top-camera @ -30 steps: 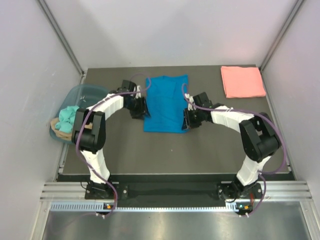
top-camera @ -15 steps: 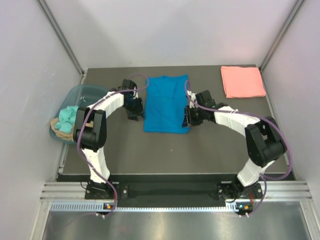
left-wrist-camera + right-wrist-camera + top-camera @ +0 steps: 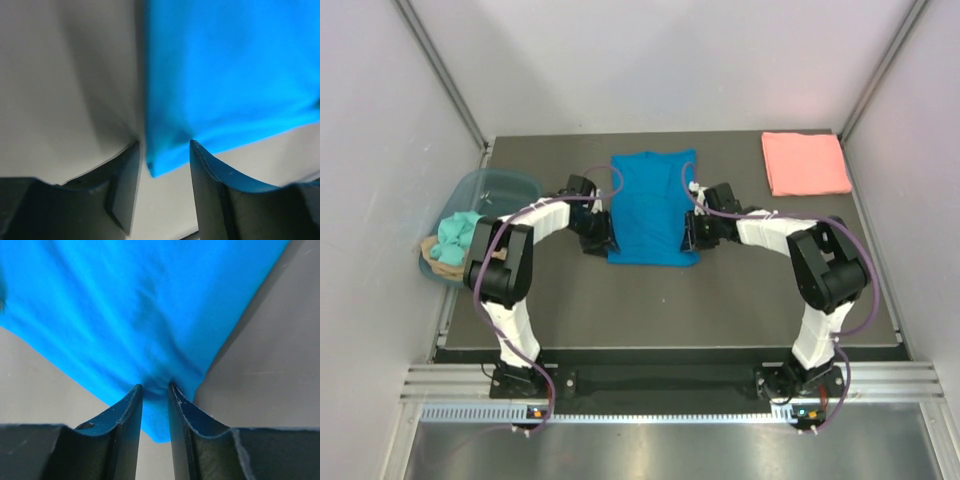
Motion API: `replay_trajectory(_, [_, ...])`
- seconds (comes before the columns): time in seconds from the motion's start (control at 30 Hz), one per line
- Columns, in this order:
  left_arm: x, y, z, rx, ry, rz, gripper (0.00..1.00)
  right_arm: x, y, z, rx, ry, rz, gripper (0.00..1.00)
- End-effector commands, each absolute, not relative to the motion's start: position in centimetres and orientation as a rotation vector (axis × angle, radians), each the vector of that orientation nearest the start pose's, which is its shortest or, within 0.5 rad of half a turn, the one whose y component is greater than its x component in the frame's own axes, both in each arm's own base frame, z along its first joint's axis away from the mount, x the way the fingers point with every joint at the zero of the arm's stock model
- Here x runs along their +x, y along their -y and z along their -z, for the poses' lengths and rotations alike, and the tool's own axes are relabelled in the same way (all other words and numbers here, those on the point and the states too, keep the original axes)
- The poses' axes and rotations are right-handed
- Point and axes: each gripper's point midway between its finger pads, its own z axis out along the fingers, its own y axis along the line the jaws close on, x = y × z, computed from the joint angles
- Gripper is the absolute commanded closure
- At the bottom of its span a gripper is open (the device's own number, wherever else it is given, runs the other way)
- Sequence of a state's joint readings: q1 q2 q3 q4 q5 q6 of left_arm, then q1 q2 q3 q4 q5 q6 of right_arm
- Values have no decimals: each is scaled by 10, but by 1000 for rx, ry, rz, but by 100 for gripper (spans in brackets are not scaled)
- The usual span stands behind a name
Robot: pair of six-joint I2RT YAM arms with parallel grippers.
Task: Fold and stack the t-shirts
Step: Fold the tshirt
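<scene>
A bright blue t-shirt (image 3: 653,205) lies folded into a long strip mid-table, and a salmon pink t-shirt (image 3: 806,163) lies folded at the back right. My left gripper (image 3: 601,240) sits at the blue shirt's near left corner. In the left wrist view its jaws (image 3: 164,147) stand open, with the cloth corner (image 3: 162,157) loose between them. My right gripper (image 3: 693,240) is at the near right corner. Its fingers (image 3: 155,386) are slightly open, with blue cloth (image 3: 150,315) loose between them.
A translucent blue-grey tub (image 3: 512,184) holding teal cloth (image 3: 453,237) stands at the table's left edge. Grey walls close in both sides and the back. Purple cables loop over both arms.
My left gripper has slid toward me along the blue shirt's left edge to its near corner. The right gripper stays at the near right corner, where it is still slightly open.
</scene>
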State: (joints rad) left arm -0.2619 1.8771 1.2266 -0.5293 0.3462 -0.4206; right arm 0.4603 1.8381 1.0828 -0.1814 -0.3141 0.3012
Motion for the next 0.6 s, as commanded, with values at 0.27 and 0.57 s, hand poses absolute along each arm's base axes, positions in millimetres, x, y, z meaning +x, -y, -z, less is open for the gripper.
replay_trajectory(0.27, [356,159,-65,-147,-2754,555,47,355,-227,-101,-196,-2487,-597,60])
replay_trajectory(0.57, [346,154,-49,-154,-2804,526,46,327,-216,-95,-3,-2553,-448,49])
